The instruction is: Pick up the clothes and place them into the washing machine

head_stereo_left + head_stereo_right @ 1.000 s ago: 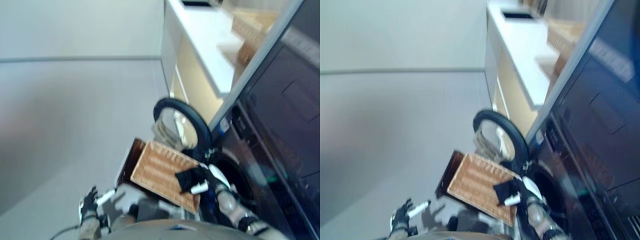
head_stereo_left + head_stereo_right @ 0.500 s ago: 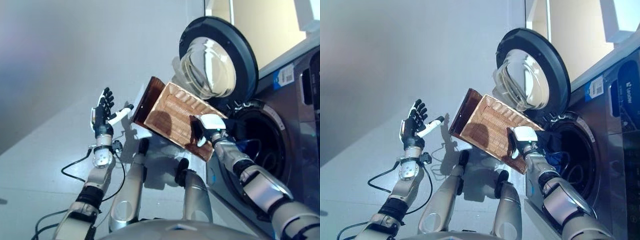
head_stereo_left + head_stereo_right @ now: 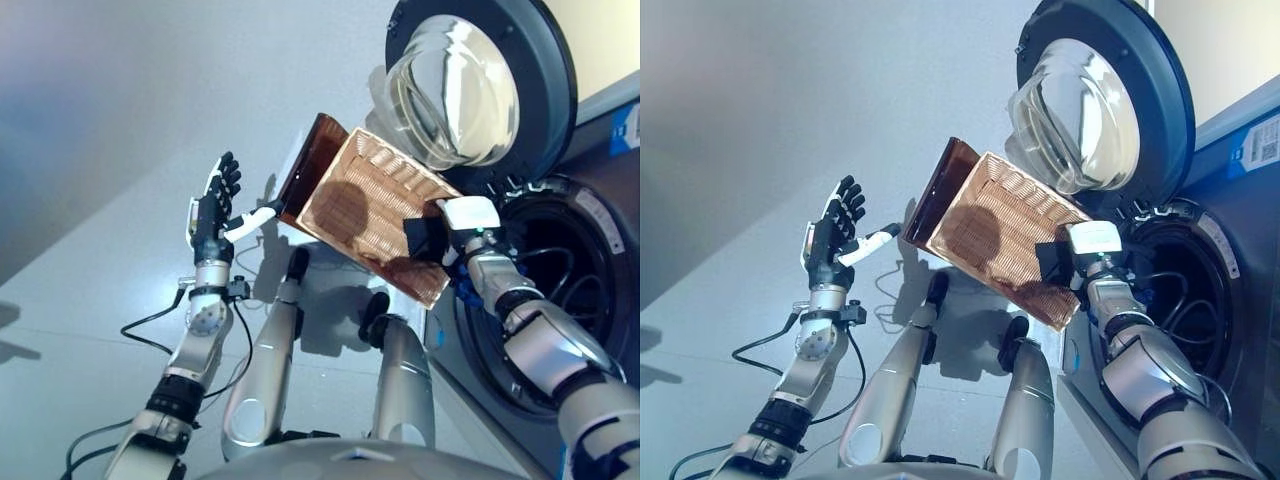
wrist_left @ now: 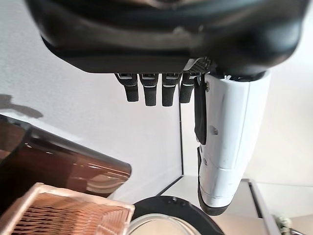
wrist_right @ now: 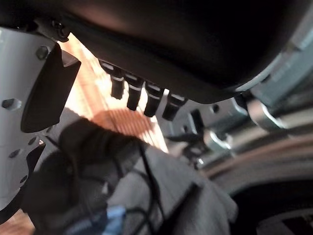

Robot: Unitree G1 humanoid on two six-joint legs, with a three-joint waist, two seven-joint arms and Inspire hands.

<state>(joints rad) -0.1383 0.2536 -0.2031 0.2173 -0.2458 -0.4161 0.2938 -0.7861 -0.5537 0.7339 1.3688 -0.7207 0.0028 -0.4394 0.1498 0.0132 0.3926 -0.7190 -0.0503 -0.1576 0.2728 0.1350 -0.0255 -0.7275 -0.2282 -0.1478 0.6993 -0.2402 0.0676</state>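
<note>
Writing shows only on a small blue and white sticker (image 3: 1262,146) on the front of the washing machine (image 3: 1240,300), and it is too small for me to read. Dark clothes (image 5: 112,191) are bunched up under my right hand (image 3: 455,225), right at the rim of the round drum opening (image 3: 560,290), beside the lower corner of the woven basket (image 3: 375,215). They are a crumpled lump, so I cannot tell which way they point or where their long side runs. My right wrist view shows grey cloth with a bit of blue in it, lying past my fingers (image 5: 146,100), which hang down short and relaxed, with my white thumb to one side; I cannot tell if I am really gripping the cloth. The basket stands upright, its open side facing me, and some dark cloth reaches into its end by my right hand. The round glass door (image 3: 470,85) stands wide open above the basket. My left hand (image 3: 212,205) is held up over the floor (image 3: 100,300), close to the basket, fingers straight and spread, holding nothing.
</note>
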